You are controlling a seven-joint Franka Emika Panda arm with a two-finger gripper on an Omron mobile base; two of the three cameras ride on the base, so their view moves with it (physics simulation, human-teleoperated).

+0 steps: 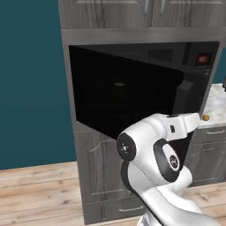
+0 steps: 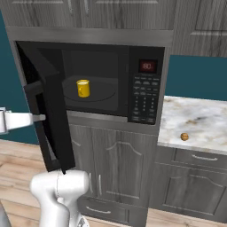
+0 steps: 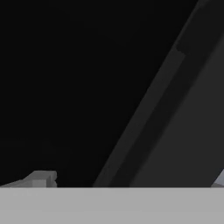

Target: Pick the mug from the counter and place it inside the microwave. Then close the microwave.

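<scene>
Black door panel [image 3: 87, 78] sits right up against the hand camera, its bar handle [image 3: 148, 118] slanting across, so we read the gripper [image 2: 42, 118] as pressed to the outer face of the door [image 2: 55, 119]. Fingers released, spread wide, nothing between them. We see the mug [image 2: 83, 88] already upright on the turntable inside the microwave [image 2: 144, 88], well back from the opening; nothing left to carry. Step in hand, we judge: swing the door shut. To do it well we'd push on the door face near its free edge beside the handle, not near the hinge, and follow the arc rather than shove straight. Door is roughly half open, standing out toward the base. Watch that the fingers don't slide off the slick panel or snag the handle. Push until it is flush with the keypad [image 2: 144, 99] side. Counter [image 2: 199, 119] to the right holds a small brown lump [image 2: 184, 136], which we ignore.
</scene>
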